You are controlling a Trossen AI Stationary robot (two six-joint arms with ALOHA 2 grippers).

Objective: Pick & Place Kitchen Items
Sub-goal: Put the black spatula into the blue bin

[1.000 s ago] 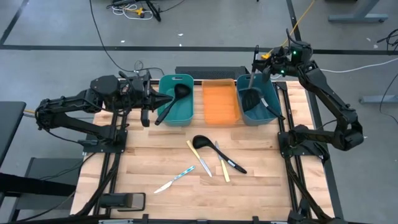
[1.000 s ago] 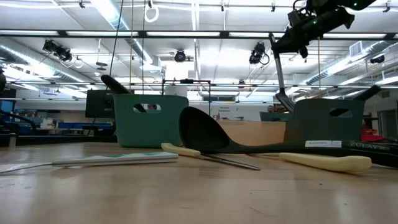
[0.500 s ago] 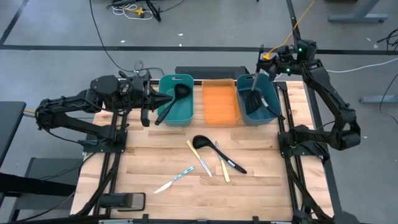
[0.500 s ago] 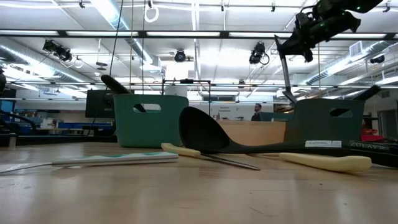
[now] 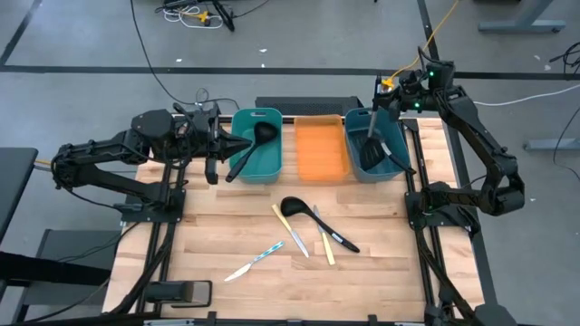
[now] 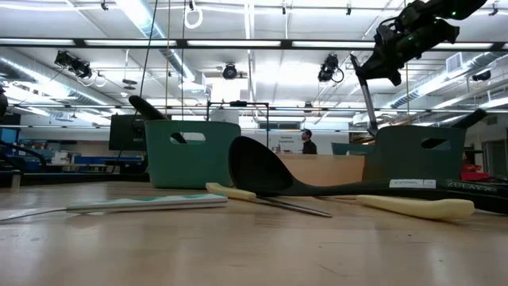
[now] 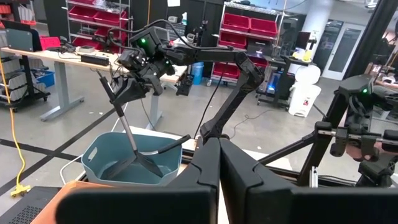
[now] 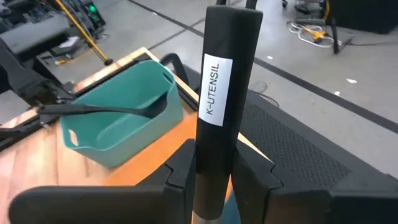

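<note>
My right gripper (image 5: 384,91) is shut on a black spatula (image 5: 372,138) above the right teal bin (image 5: 395,136). The spatula's blade is down inside that bin, beside another black utensil (image 5: 399,161) that leans on the bin's near rim. My left gripper (image 5: 217,147) waits shut just left of the left teal bin (image 5: 272,163), where a black ladle (image 5: 254,145) leans on the rim. On the table lie a black ladle (image 5: 294,206), two pale-yellow-handled knives (image 5: 292,232) and a light-blue knife (image 5: 255,262). My right gripper pinches the spatula's handle near its lower end (image 8: 215,143) between the two fingers (image 8: 181,169), which lie across it. The handle (image 6: 367,94), labelled K-UTENSIL, stands nearly upright above the gripper, with the blade inside the right bin (image 7: 147,164).
An orange tray (image 5: 319,150) sits between the two bins along the table's far side. The loose utensils lie in the middle and near part of the wooden table (image 5: 381,263). A person (image 6: 309,143) stands in the room far behind the table.
My right gripper has moved down and a little toward the table's right edge, still shut on the spatula. The spatula's blade, earlier visible above the right bin's rim in the low view, has sunk inside the bin.
</note>
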